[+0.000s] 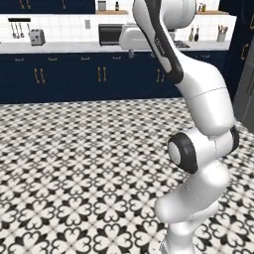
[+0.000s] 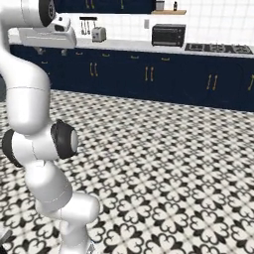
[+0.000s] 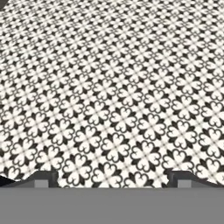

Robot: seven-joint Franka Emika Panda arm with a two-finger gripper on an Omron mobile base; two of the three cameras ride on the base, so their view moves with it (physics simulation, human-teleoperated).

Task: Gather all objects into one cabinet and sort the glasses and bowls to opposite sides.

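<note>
My gripper [image 3: 113,179] hangs above the black-and-white patterned floor [image 3: 113,87], looking down at it. Its two dark fingertips [image 3: 46,177] stand far apart at the bottom of the hand view, open, with nothing between them. In the base views the white arm rises and holds the hand high, in front of the far counter. A tall dark navy cabinet [image 1: 246,39] with a brass handle stands at the far right edge of the left base view. The glasses, the bowls and the other objects are out of view.
Low navy cabinets [image 1: 74,74] with brass pulls run under a white counter [image 2: 129,44] along the far wall. On it stand a toaster [image 2: 98,33] and a black toaster oven [image 2: 168,34], with a cooktop [image 2: 218,48] further right. Wide tiled floor lies between.
</note>
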